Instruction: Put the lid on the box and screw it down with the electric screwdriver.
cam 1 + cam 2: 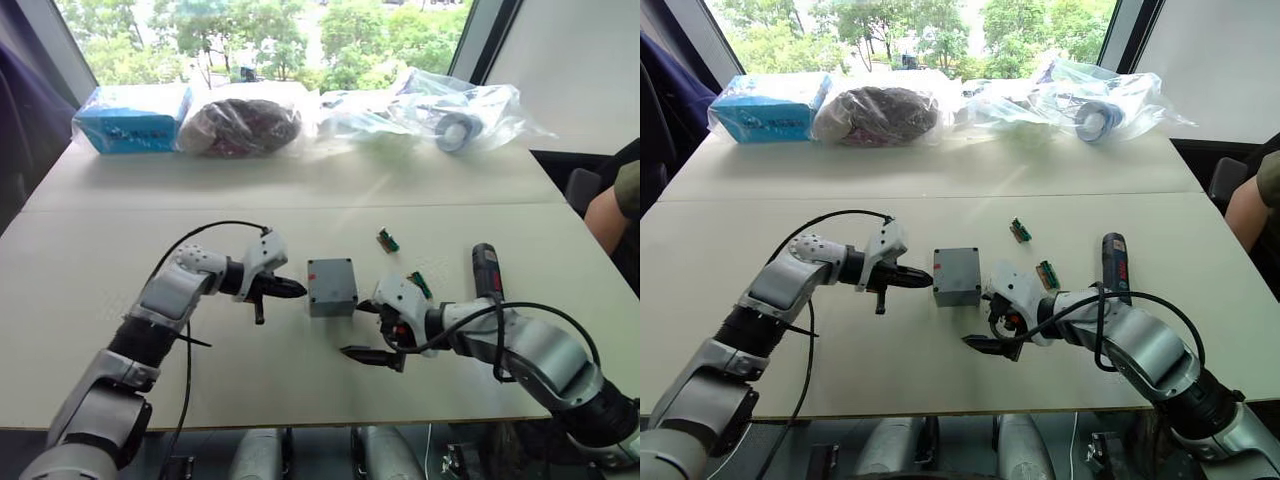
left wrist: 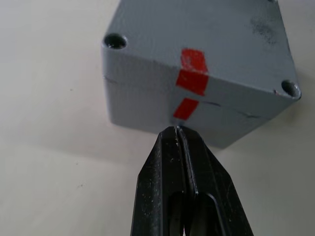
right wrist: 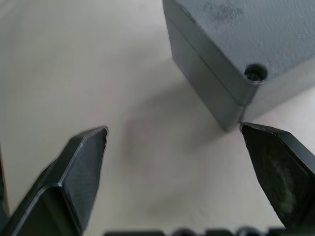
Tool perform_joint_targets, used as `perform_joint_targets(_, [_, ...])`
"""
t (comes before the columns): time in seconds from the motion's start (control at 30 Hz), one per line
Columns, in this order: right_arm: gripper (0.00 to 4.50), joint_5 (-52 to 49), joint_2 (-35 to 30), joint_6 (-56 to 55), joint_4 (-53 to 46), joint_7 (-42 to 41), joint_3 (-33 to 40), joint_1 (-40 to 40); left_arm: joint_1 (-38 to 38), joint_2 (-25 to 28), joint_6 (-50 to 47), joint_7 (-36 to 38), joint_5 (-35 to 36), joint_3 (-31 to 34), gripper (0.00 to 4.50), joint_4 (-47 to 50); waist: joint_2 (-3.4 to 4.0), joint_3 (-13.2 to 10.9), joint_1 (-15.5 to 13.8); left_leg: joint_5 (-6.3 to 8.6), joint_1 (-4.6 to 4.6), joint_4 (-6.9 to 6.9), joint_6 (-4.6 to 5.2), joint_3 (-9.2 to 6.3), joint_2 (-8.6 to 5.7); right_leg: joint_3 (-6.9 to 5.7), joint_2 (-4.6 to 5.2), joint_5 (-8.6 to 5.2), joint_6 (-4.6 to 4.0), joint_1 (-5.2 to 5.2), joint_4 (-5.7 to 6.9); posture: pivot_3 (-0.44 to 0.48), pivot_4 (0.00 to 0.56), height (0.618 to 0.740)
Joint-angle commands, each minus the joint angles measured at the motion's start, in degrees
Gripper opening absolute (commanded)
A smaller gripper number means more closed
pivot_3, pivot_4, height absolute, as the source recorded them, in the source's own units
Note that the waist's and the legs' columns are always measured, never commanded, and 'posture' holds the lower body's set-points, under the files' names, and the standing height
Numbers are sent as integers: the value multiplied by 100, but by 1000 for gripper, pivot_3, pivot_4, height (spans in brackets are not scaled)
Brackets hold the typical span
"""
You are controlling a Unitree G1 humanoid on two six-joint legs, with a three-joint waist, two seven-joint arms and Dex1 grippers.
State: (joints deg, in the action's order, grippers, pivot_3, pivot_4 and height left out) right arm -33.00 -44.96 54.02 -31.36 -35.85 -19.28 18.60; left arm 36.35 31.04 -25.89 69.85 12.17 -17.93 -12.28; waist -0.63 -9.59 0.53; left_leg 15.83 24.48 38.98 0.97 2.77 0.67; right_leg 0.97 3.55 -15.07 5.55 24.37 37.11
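Observation:
The grey box (image 1: pixel 332 287) stands in the middle of the table with the flat lid (image 2: pixel 197 39) resting on top. A thin seam shows between them, and red tape marks cross it on the side facing my left gripper. My left gripper (image 1: pixel 298 290) is shut, its tips right at the box's left side. To the right front of the box, my right gripper (image 1: pixel 368 330) is open and empty, one fingertip (image 3: pixel 275 157) close to the box's corner. The electric screwdriver (image 1: pixel 487 272), black with a red label, lies on the table behind my right arm.
Two small green parts (image 1: pixel 388 240) (image 1: pixel 420 284) lie right of the box. A blue carton (image 1: pixel 133 118) and plastic bags (image 1: pixel 450 115) line the far edge. A person's arm (image 1: pixel 610 215) shows at the right edge.

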Motion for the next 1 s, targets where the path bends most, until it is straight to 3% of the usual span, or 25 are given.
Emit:
perform_joint_targets(0.03, [4479, -344, 234, 234, -414, 3, 305, -62, 242, -144, 309, 90, -133, -88, 0, -161, 0, 0, -7, 0, -1, 3, 0, -2, 0, 0, 0, 0, 0, -2, 3, 0, 150, 740])
perform_joint_targets(0.2, [4479, -615, 449, 598, -684, 82, 606, -189, 440, -259, 715, 4, -332, -41, 0, -654, 0, 0, -10, 0, 0, 7, 0, -3, 0, 0, 0, 0, 0, -2, 6, 0, 150, 740])
perform_joint_targets(0.33, [4479, -572, 78, 634, -749, -68, 910, -237, 500, -148, 871, -7, -433, 73, 0, -834, 0, 0, -7, 0, 0, 8, 0, -3, 0, 0, 1, 0, 0, -2, 6, 0, 150, 740])
perform_joint_targets(0.47, [4479, 268, -625, -143, -169, -381, 857, -95, 214, 325, 631, 317, -371, 72, 0, -296, 0, 0, 19, 1, 0, 8, 1, -3, 0, -1, 0, 0, 0, -2, 5, 0, 150, 740])
perform_joint_targets(0.6, [4479, 1116, -665, -1332, 819, -717, 582, 295, -301, 794, 187, 685, -222, -92, 0, 636, 1, 1, 37, 2, -5, 6, 2, 0, 6, 1, -6, 0, 0, -1, 7, 0, 150, 740])
perform_joint_targets(0.8, [4479, 2099, -323, -2856, 2004, -1318, 22, 897, -586, 555, -301, 328, -113, -39, 0, 1253, 0, 1, -38, 1, -1, 15, 2, 1, 1, 1, -2, 0, 0, -3, 8, 0, 150, 740])
perform_joint_targets(1.0, [4479, 2671, -154, -3771, 2267, -2038, -477, 956, -558, 279, -256, -107, -224, -11, 0, 1155, 0, 1, -16, 1, -1, 15, 2, 2, 1, 3, -2, 0, 0, -3, 9, 0, 150, 740])
